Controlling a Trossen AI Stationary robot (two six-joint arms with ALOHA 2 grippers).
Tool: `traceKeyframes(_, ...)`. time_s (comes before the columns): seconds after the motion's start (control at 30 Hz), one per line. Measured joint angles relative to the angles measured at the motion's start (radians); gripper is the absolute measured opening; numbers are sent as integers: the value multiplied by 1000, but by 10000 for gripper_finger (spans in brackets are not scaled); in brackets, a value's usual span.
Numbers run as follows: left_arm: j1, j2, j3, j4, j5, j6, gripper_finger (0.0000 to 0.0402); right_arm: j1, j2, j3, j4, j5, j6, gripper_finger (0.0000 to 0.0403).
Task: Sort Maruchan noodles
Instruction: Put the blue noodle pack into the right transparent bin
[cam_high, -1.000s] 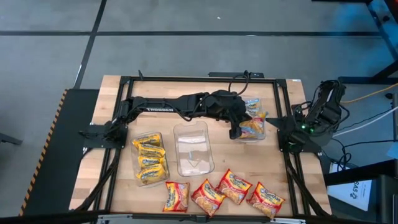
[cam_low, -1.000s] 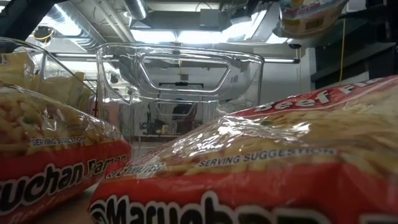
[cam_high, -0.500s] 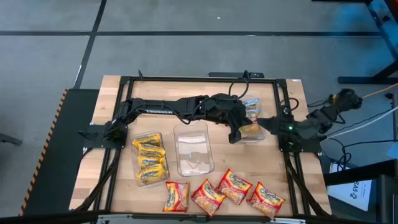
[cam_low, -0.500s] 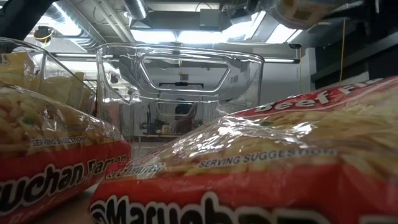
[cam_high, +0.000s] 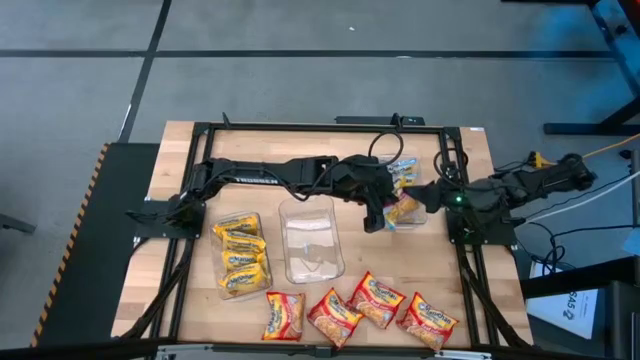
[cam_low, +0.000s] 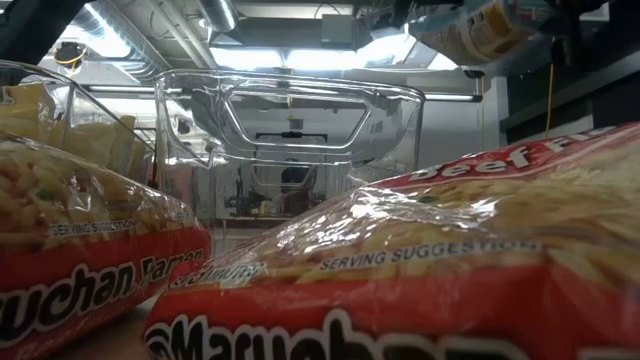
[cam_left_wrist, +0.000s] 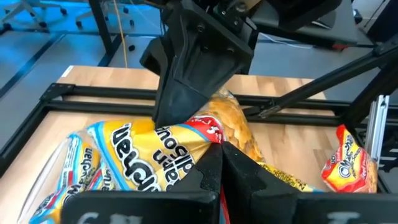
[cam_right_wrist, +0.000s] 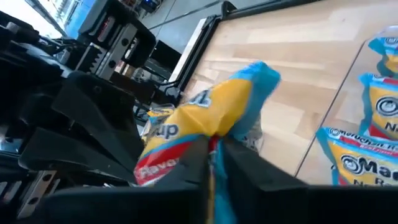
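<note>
A wooden table inside a black frame stands on a grey floor, and the low view looks past it to ceiling lights and ducts. Three clear trays sit across the table: the left tray is packed with yellow packets, the middle tray holds nothing, and the right tray holds blue-edged packets. Four red packets lie loose in a row along the near edge, two of them filling the low view's foreground. The left arm reaches across the table, and the left gripper hangs just beside the right tray, on the side of the middle tray. The right gripper comes in from the right edge to the same spot, facing it. Between them is one blue-edged packet, yellow-faced with blue at its end; both pincers are closed on it, the left fingers pinching one edge and the right fingers pinching the packet from the other side. It is lifted off the table, over the right tray's edge, and the low view shows it high at the top right. More blue-edged packets lie in the tray beneath.
</note>
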Motion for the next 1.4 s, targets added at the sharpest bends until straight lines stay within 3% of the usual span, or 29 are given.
traceKeyframes(0.07, 1, 0, 0, -6, -1, 0, 0, -9, -7, 0, 0, -2, -31, 11)
traceKeyframes(0.47, 8, -33, 0, -36, -51, -9, 11, -9, -10, 0, -25, 43, -105, 2)
traceKeyframes(0.67, 23, -89, 0, -172, -123, -47, 47, -9, -18, 0, -52, 105, -138, 1)
traceKeyframes(0.87, 22, -118, 1, -257, -140, -54, 55, -9, -15, 0, -106, 125, -166, 0)
traceKeyframes(1.13, 40, -202, -1, -533, -295, -84, 52, -9, 82, 1, -143, 132, -205, 0)
traceKeyframes(1.4, 45, -354, 0, -938, -315, -234, 51, -10, 226, 1, -85, 144, -294, 0)
